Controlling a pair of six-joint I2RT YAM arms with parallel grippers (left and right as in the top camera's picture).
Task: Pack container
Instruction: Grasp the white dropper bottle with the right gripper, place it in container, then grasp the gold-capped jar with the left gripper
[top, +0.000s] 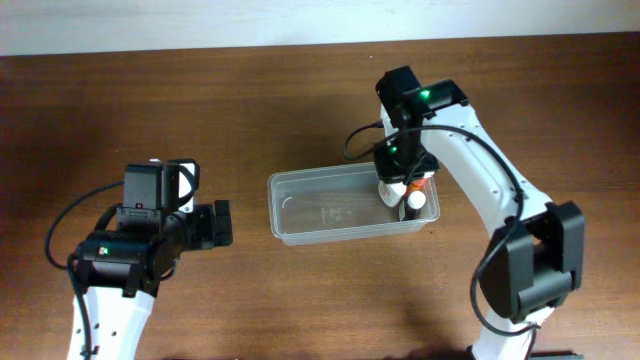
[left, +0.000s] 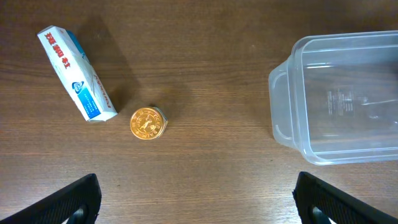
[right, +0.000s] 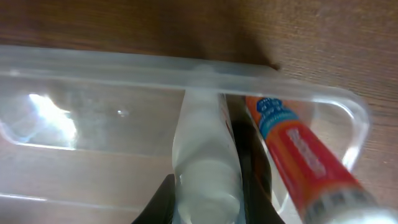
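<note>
The clear plastic container (top: 335, 210) sits mid-table; it also shows in the left wrist view (left: 336, 99) and the right wrist view (right: 93, 68). My right gripper (top: 396, 180) is above its right end, shut on a small translucent white bottle (right: 205, 155). An orange-red tube with a white cap (right: 298, 149) lies in the container beside that bottle, also seen overhead (top: 416, 196). My left gripper (left: 199, 202) is open and empty, over bare table left of the container. A white-and-blue box (left: 76, 73) and a gold round piece (left: 148, 122) lie on the table in front of it.
The wooden table (top: 300, 90) runs to a pale wall at the back. The left arm's body (top: 150, 240) stands left of the container. The right arm (top: 500, 200) reaches in from the right front.
</note>
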